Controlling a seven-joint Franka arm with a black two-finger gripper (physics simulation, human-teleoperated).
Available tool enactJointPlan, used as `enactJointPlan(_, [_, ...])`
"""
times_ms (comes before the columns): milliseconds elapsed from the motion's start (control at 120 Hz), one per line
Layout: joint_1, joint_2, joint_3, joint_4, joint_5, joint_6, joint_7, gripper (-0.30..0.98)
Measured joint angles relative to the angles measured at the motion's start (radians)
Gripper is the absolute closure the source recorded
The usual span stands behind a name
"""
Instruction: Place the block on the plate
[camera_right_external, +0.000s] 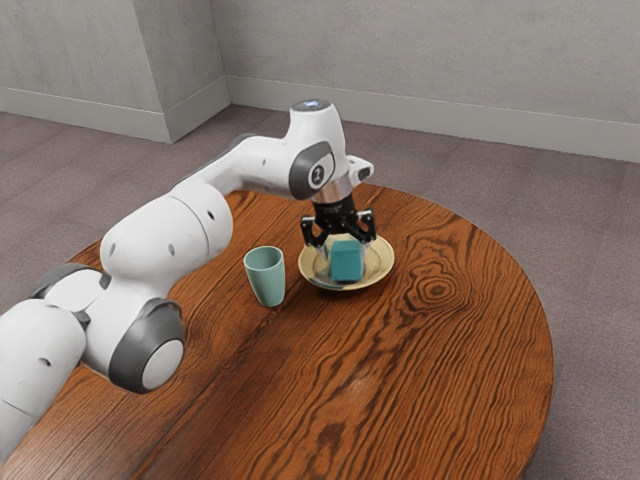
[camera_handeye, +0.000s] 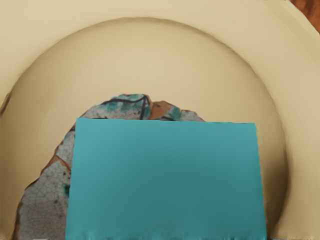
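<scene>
We are seeing the teal block sitting within the outline of the plate, directly below the black pincer; we are not managing to tell how far open the pincer is, whether it is gripping the block, or whether the block is resting on anything. The block is showing flat, matte faces and straight edges. Beneath it, an irregular, crackle-surfaced piece is lying on the plate, its greyish skin carrying turquoise patches, dark lines and rusty-brown broken edges. The plate itself is round, smooth and cream-tan, its broad rim curving around a sunken middle. Just beside it, a pale green cup is standing upright, smooth-walled and tapering towards its base. Both are standing on the round wooden table, whose glossy red-brown top is showing dark, swirling grain and a ringed knot.
</scene>
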Motion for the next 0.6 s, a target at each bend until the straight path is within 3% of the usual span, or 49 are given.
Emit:
enactJointPlan(208, [0.001, -0.023, 0.009, 0.001, -0.004, -0.015, 0.004, 0.04])
enactJointPlan(342, [0.008, -0.132, 0.026, -0.014, -0.002, -0.053, 0.006, 0.02])
enactJointPlan(442, [-0.007, -0.315, 0.031, -0.14, 0.016, -0.076, 0.006, 0.01])
enactJointPlan(600, [-0.058, -0.791, -0.019, -0.606, 0.134, -0.108, 0.008, 0.01])
